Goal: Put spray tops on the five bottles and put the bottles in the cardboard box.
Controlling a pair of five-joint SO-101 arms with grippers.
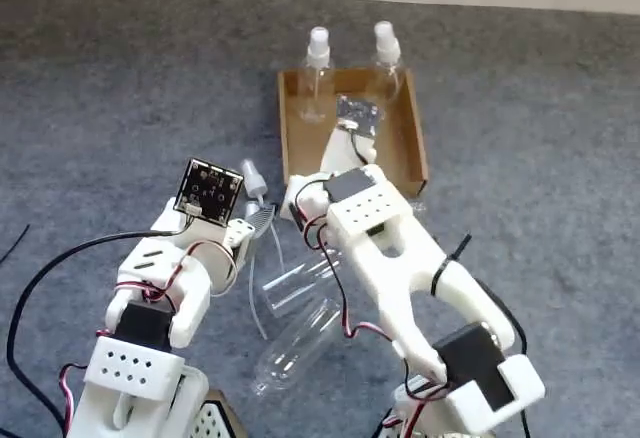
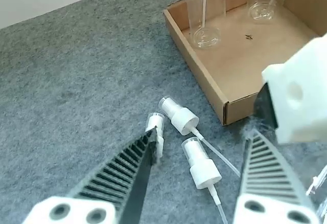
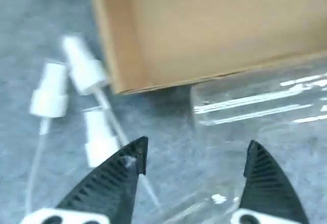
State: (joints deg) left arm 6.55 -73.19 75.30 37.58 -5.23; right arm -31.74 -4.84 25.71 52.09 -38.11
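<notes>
The cardboard box [image 1: 287, 138] holds two upright clear bottles with spray tops [image 1: 315, 76] [image 1: 386, 66]. Three loose white spray tops lie on the carpet by the box's near corner [image 2: 179, 116] [image 2: 156, 128] [image 2: 201, 165]. My left gripper [image 2: 202, 136] hangs open just above them with nothing in it. My right gripper [image 3: 196, 143] is open too, low over the carpet beside that corner, between the spray tops [image 3: 82, 66] and a clear capless bottle [image 3: 260, 101] lying on its side. Two capless bottles [image 1: 300, 283] [image 1: 298, 346] lie between the arms.
Grey carpet covers the table. The right arm's white body [image 2: 301, 96] stands close beside my left gripper, in front of the box [image 2: 204, 65]. Cables trail at the left [image 1: 40, 268]. Open carpet lies to the left and right of the box.
</notes>
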